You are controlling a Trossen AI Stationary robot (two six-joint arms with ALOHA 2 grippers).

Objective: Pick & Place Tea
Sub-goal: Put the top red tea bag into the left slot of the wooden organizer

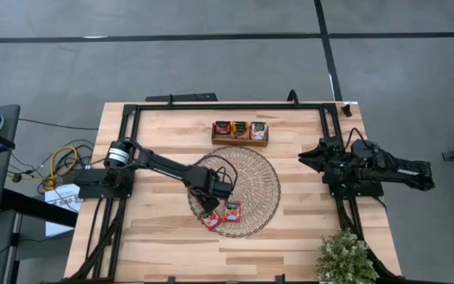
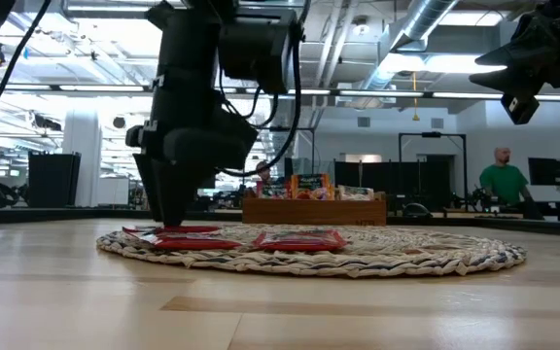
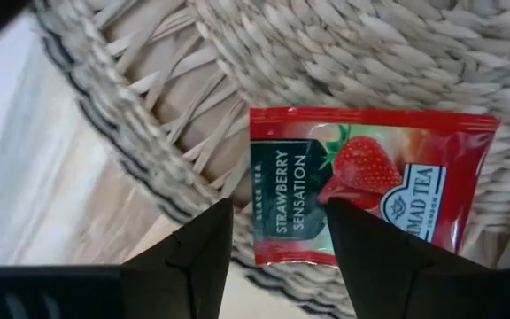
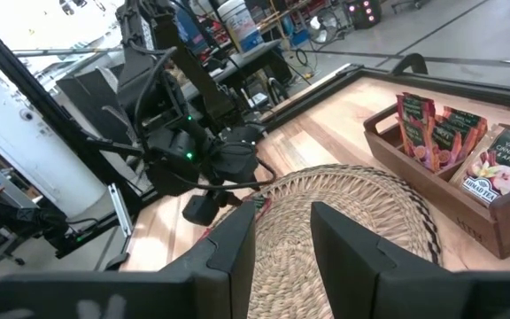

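Observation:
A round woven mat [image 1: 251,177] lies mid-table. Two red tea sachets [image 1: 232,211] [image 1: 211,222] lie flat on its near left part. My left gripper [image 1: 209,207] points down over them, open. In the left wrist view its gripper [image 3: 277,252] straddles the dark labelled end of a red strawberry sachet [image 3: 370,168] that lies on the mat [image 3: 370,44]. A wooden tray [image 1: 240,143] at the far side holds three upright sachets [image 1: 240,128]. My right gripper [image 4: 282,235] waits part shut at the table's right, raised and level, with nothing between its fingers. My left gripper comes from above, pointing down, with a finger on either side of the red sachet's dark labelled end [image 3: 277,213]. The sachet lies flat on the mat. In the low view the fingertips [image 2: 168,222] reach down to the sachet; I cannot tell whether they touch it.
A potted plant [image 1: 344,256] stands at the near right corner. Black frame rails [image 1: 227,106] run along the table's far and side edges. Bare wood lies near the front edge. A person [image 2: 501,180] stands in the room beyond the table.

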